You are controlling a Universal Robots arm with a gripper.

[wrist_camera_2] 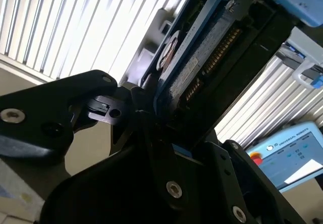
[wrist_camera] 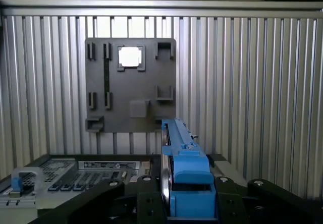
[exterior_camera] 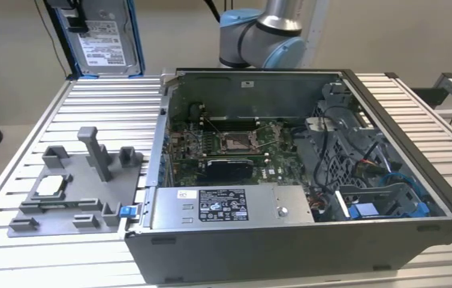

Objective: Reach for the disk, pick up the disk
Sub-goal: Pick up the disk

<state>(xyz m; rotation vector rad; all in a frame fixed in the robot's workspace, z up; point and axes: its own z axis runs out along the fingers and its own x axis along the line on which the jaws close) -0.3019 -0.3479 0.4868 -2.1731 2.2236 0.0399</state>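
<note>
The arm (exterior_camera: 262, 37) shows 1 thick grey joint with blue caps at the top middle of the exterior view. Its black gripper (exterior_camera: 72, 17) is raised high toward the exterior view's left, well apart from that joint. In the first wrist view the 2 black fingers (wrist_camera: 146, 204) stand on either side of the disk (wrist_camera: 184, 168), pressed against its blue frame, with the disk edge-on between them. In the second wrist view the dark finger links (wrist_camera_2: 60, 113) angle inward and clamp the same disk (wrist_camera_2: 202, 57) from both sides.
</note>
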